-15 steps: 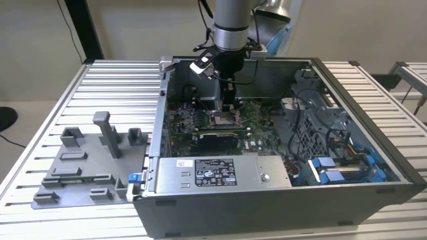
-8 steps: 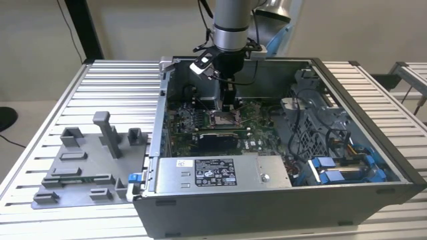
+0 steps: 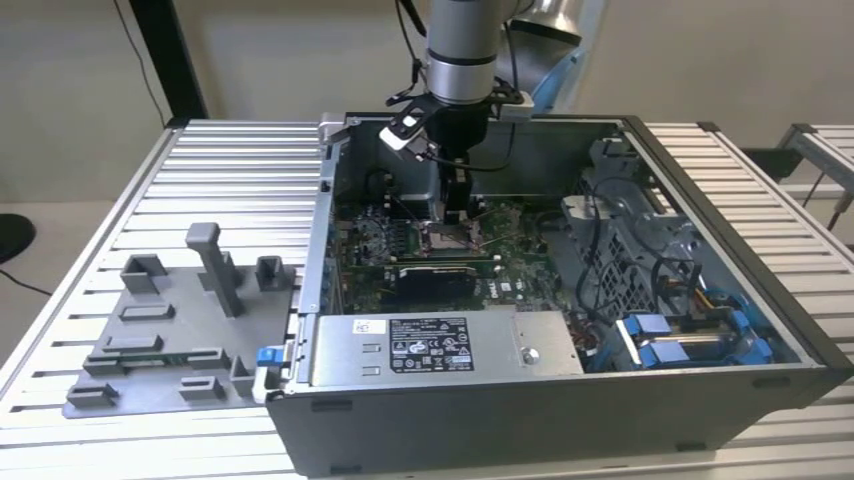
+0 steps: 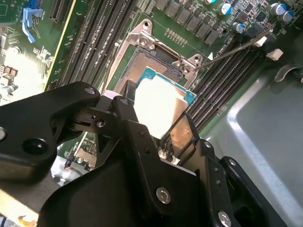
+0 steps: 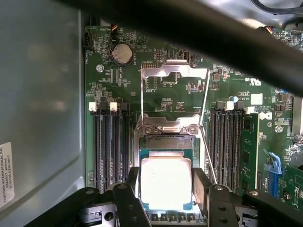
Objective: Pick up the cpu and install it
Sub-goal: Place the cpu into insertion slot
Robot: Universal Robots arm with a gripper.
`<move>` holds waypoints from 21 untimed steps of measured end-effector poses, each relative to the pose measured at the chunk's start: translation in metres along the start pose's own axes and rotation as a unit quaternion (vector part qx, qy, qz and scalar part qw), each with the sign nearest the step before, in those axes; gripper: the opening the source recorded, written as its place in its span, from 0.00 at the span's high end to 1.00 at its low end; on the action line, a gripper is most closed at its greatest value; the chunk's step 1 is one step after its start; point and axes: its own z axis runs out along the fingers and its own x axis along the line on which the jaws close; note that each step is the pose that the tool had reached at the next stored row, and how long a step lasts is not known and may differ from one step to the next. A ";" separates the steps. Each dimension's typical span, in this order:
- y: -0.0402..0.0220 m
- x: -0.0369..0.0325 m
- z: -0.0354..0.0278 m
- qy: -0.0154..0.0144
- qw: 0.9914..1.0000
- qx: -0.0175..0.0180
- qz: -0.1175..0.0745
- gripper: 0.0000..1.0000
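Inside the open dark-grey metal computer case (image 3: 721,400) we see the black two-finger gripper (image 3: 454,212) lowered over the green motherboard (image 3: 527,268) & clamped on the cpu (image 5: 165,187), a small flat square chip w/ pale silver top; its fingers (image 5: 132,184) press two opposite edges. Cpu hangs over the open metal-framed square socket (image 5: 165,130), silver load plate (image 5: 175,71) flipped up; can't tell if it's seated or just above. Case also holds a grey power-supply box (image 3: 441,345) & blue-tabbed drive cage (image 3: 674,335). Beside the case, on the exterior view's left, a grey plastic fixture tray (image 3: 147,345) w/ upright blocks (image 3: 220,265) rests on the ribbed aluminium table (image 3: 240,160)
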 end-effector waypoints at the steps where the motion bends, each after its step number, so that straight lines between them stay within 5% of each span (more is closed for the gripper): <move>1: 0.0000 0.0000 0.0001 0.000 1.000 0.001 0.000 1.00; 21: 0.0004 -0.0027 0.0062 0.000 1.000 0.001 0.000 1.00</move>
